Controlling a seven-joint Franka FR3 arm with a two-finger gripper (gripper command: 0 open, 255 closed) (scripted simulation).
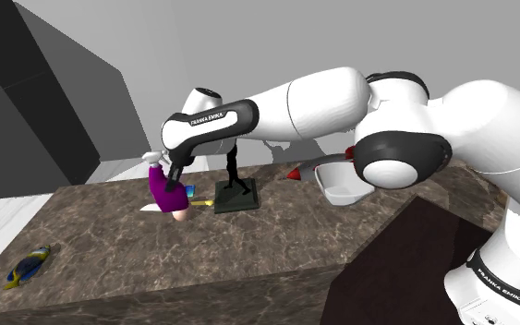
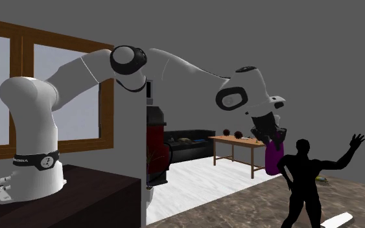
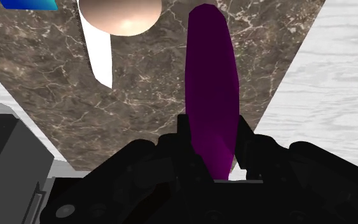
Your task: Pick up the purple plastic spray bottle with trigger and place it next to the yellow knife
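End effector (image 3: 214, 151) clamped on purple spray bottle (image 3: 212, 83); long axis in line with fingers, above worktop (image 1: 248, 249). Probable yellow knife (image 1: 206, 199) just beside, toward shoulder view's right.

White arm (image 1: 322, 102), dark joints (image 1: 401, 168), black bands (image 1: 210, 118) lettered FRANKA EMIKA, black pincer (image 3: 215, 145).

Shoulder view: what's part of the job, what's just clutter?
Job: purple spray bottle, held by the gripper; yellow knife beside it.
Clutter: black figurine, red cone, white bowl, pale egg-like object, blue-and-yellow item at the view's left.
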